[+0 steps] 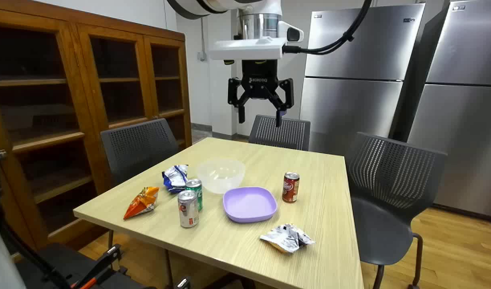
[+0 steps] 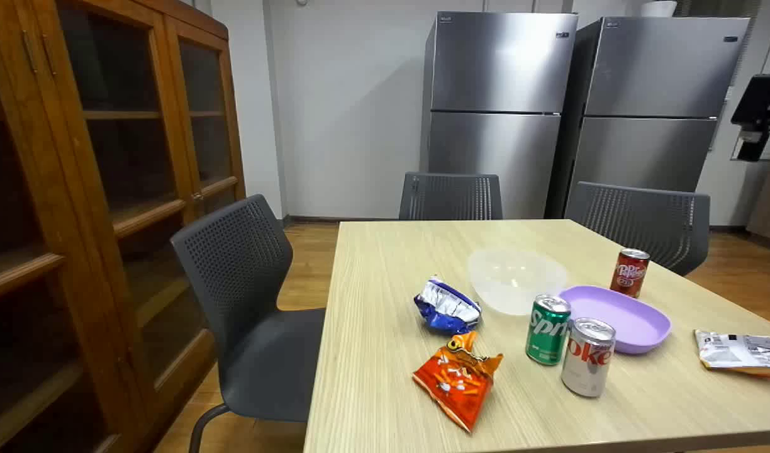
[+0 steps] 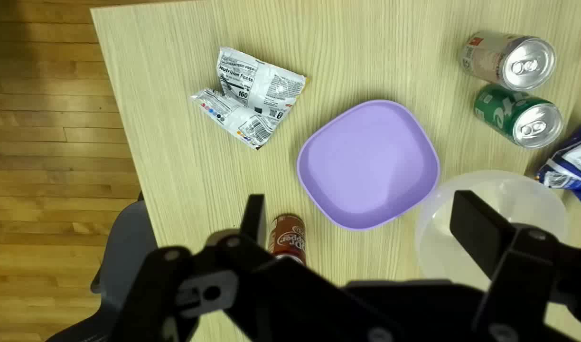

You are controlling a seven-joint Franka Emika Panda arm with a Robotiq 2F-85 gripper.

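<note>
- In an exterior view, taking the purple tray as dial centre and twelve at the top, the gripper hangs at twelve, well above the table. Its fingers are spread wide, nothing between them. The height is judged to give clearance over everything standing below.
- Same view: the Dr Pepper can stands upright at two, steady on its flat base. The clear bowl sits between ten and eleven. The silver bag lies between four and five, presumably too limp to stand.
- In an exterior view, the Coke can stands at seven, the Sprite can close by at about half past eight. The orange bag at eight and blue bag at nine lie crumpled. The gripper shows only partly, at one; its spread cannot be judged here.
- In the wrist view, the fingers enter from six, wide apart and holding nothing. The tray lies flat beyond them, the Dr Pepper can between seven and eight, the bowl at four. Whether tray and bowl touch is unclear.
</note>
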